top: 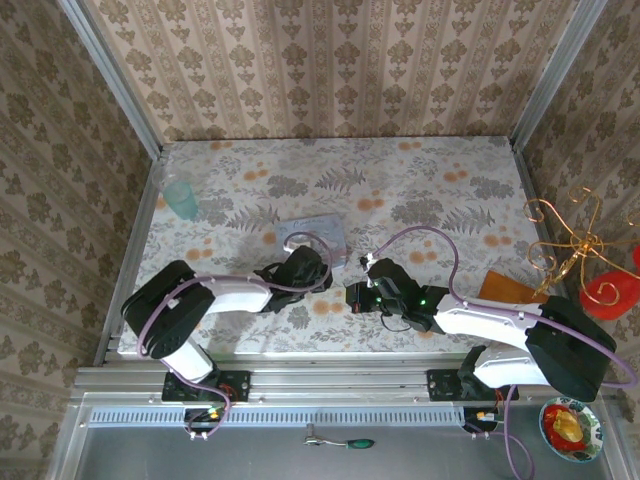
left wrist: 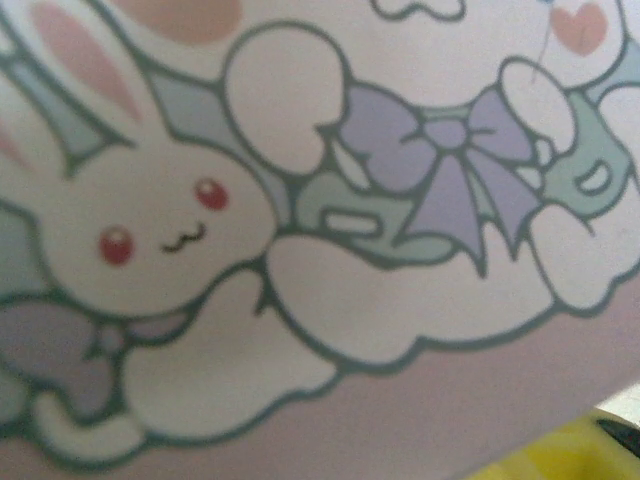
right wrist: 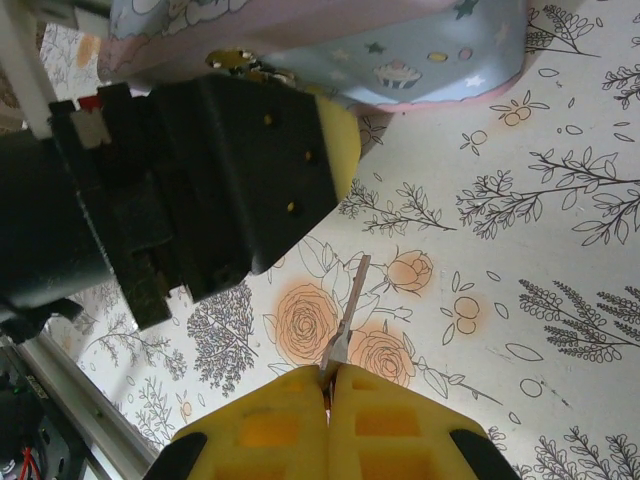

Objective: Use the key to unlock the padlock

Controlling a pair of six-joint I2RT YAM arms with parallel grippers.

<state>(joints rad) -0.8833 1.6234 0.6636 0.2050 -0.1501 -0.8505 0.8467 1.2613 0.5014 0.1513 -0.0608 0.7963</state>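
A left gripper and a right gripper make two, and there is one each of key, pale blue box at centre, teal cup upper left, gold wire stand at right, bowl lower right, and screwdriver bottom centre.

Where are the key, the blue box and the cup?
key (right wrist: 346, 312), right wrist view, middle of its blade
blue box (top: 316, 232), top view, bare lid
cup (top: 182, 200), top view, its side wall

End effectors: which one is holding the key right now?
The right end effector: its yellow pads are shut on the thin silvery key. The left end effector is beside the pale blue box instead.
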